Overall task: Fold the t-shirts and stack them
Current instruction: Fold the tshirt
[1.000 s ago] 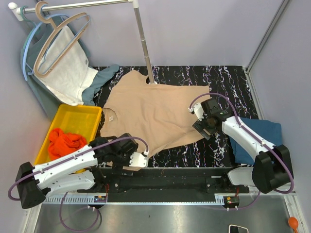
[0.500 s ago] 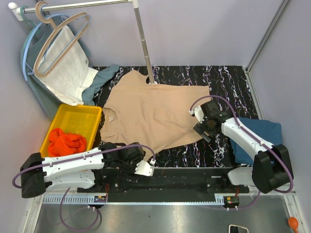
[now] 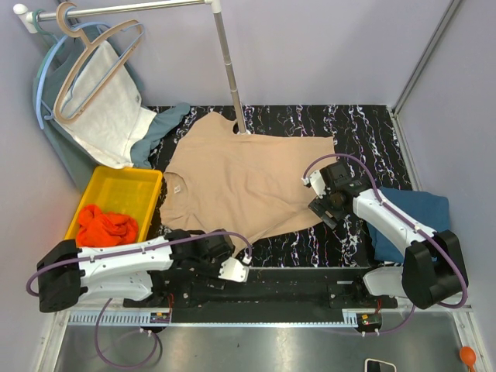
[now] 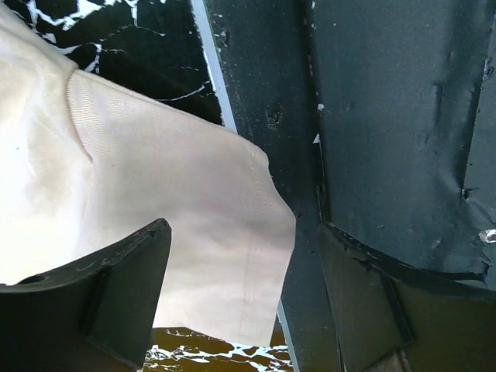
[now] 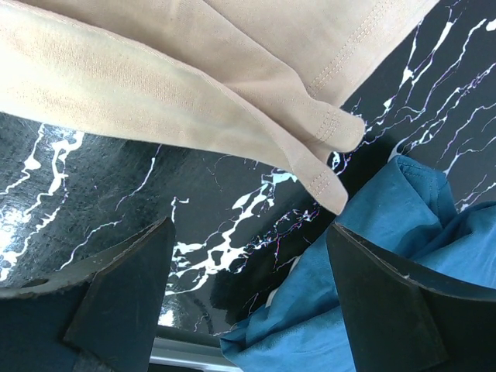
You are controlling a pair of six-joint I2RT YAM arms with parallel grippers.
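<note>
Bright, even light from above, soft shadows; top view sharp. In the left wrist view the shirt (image 4: 155,194) washes out leftward; left pincer (image 4: 244,232) dark, blurred.

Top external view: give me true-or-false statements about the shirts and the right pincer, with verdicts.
The beige-tan cotton t-shirt lies spread on the black marbled table. True.
The bright orange-red shirt sits in the yellow plastic bin. True.
The dark teal-blue shirt sits in the bin too. False: it lies at the table's right edge.
The right pincer is shut on the beige-tan t-shirt. False: its jaws stand open, gripping nothing.
</note>
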